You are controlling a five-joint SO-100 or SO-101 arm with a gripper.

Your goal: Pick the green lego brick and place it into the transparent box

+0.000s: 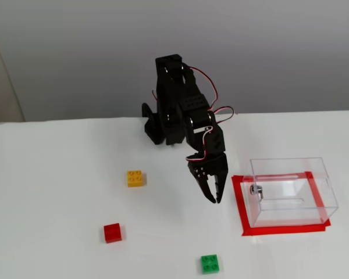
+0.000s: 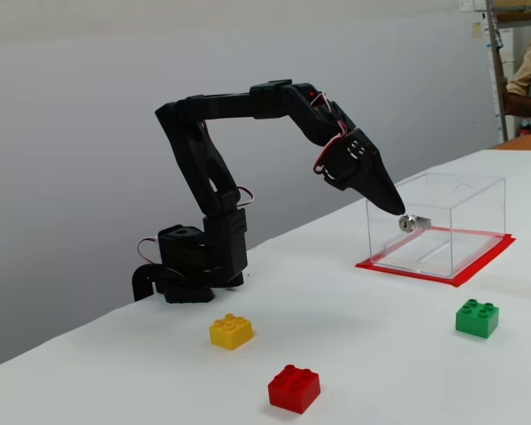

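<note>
The green lego brick (image 1: 210, 264) lies on the white table near the front edge, alone; it also shows in the other fixed view (image 2: 477, 318), in front of the box. The transparent box (image 1: 317, 174) stands at the right on a red tape frame, with its metal knob (image 1: 256, 189) facing the arm; in the other fixed view (image 2: 478, 190) it looks empty. My gripper (image 1: 215, 199) hangs above the table just left of the box, tips pointing down, jaws together and holding nothing. In the other fixed view the gripper (image 2: 396, 209) hovers close to the knob (image 2: 408, 221).
A yellow brick (image 1: 135, 178) (image 2: 231, 331) lies left of the gripper. A red brick (image 1: 112, 232) (image 2: 293, 388) lies nearer the front left. The arm's base (image 2: 195, 266) stands at the table's back edge. A person's arm (image 2: 527, 71) shows far off at the right.
</note>
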